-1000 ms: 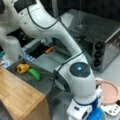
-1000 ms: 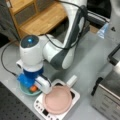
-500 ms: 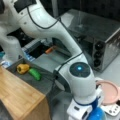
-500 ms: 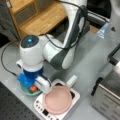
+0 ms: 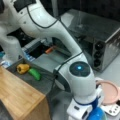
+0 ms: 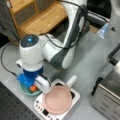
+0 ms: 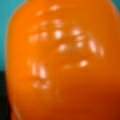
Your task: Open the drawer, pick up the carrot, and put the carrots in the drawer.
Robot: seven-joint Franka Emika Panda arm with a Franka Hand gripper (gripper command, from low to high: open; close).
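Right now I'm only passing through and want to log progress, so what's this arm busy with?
The arm has its gripper down in the light blue bowl beside the pink plate, right over the carrot, which fills the wrist view. The fingers have closed, most likely on the carrot. In a front view the drawer stands open, with a yellow pepper and a green vegetable inside.

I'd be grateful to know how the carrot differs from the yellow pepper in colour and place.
The carrot is bright orange and lies in the light blue bowl beneath the arm's wrist; the yellow pepper lies in the open drawer, beside a green vegetable. Both are small.
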